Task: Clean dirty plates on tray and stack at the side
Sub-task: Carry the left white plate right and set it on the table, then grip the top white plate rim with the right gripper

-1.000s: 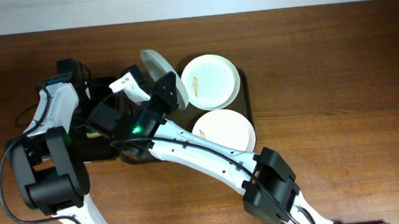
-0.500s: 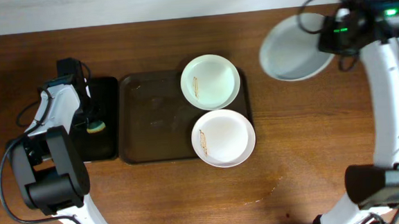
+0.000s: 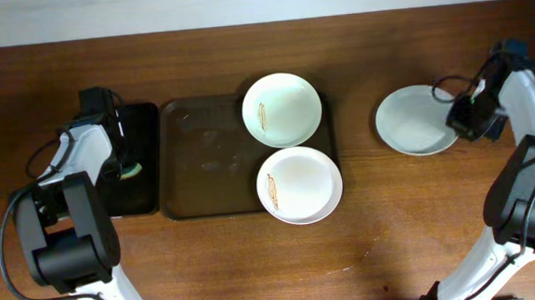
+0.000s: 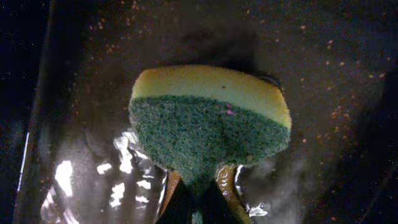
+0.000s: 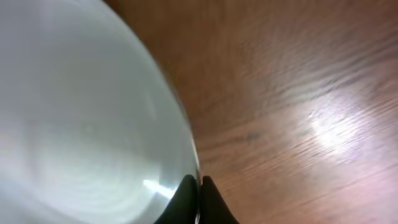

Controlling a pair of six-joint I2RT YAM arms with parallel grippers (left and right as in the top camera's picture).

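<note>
Two white plates sit on the right part of the dark brown tray (image 3: 208, 163): the far plate (image 3: 282, 109) and the near plate (image 3: 299, 185), each with an orange-brown streak. A third, clean-looking plate (image 3: 413, 121) is to the right of the tray, low over the wood. My right gripper (image 3: 463, 119) is shut on its right rim, as the right wrist view shows for the plate (image 5: 81, 112) and the gripper (image 5: 198, 194). My left gripper (image 4: 198, 202) is shut on a yellow and green sponge (image 4: 208, 121) over the black tray.
The narrow black tray (image 3: 144, 190) lies left of the brown tray, and its wet floor (image 4: 323, 74) shows in the left wrist view. The sponge (image 3: 131, 169) sits in it. Bare wooden table (image 5: 298, 93) lies right of the held plate.
My right arm carried the plate from over the left side, across the tray, to the right side and lowered it. The left arm has barely moved.
</note>
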